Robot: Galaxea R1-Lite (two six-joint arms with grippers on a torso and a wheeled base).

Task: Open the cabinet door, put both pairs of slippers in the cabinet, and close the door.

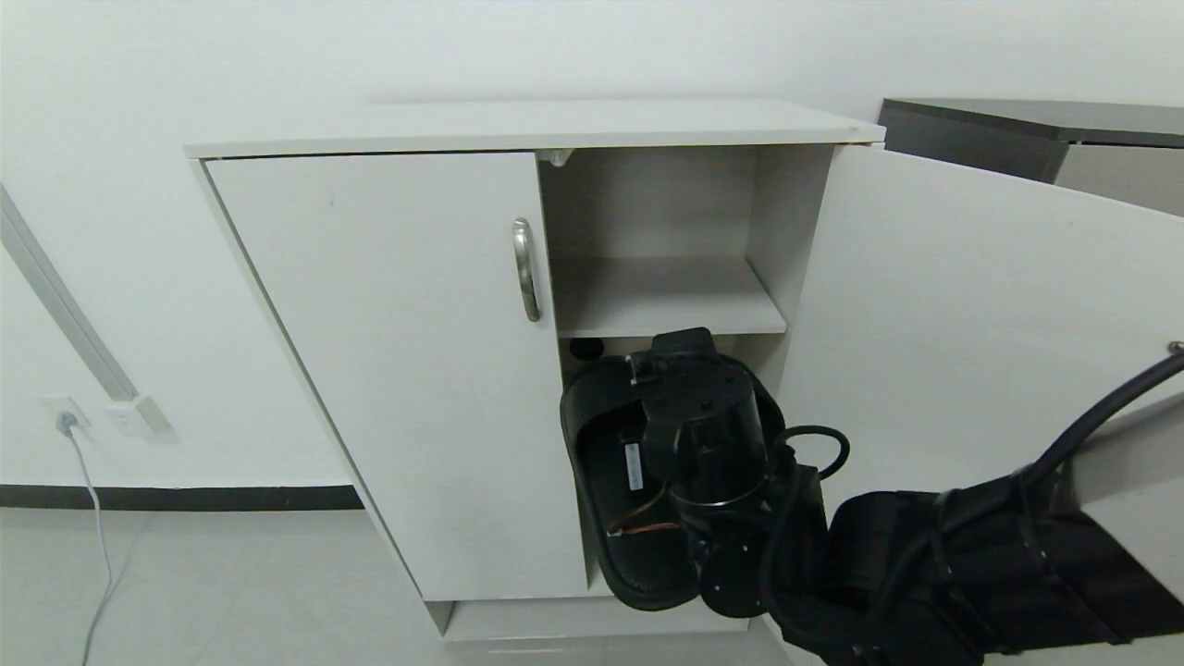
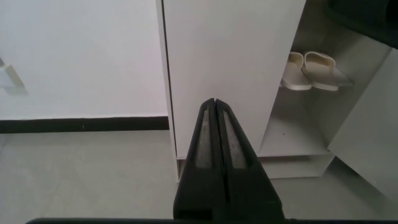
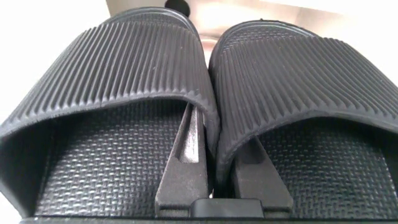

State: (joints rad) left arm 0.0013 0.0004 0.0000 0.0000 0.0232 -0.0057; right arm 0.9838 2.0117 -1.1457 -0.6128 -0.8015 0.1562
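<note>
2 blk slippers [image 3: 149,68] clamped; 2 beige slippers [image 2: 311,68] shelved.

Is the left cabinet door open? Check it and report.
No: the left door sits shut, flush with the cabinet front, while the right door stands swung open.

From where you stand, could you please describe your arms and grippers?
The right arm is black: a round wrist housing, a strapped fabric sleeve, looping black cables and a thin orange wire. The left gripper has two flat black tapering fingers with grey pads.
</note>
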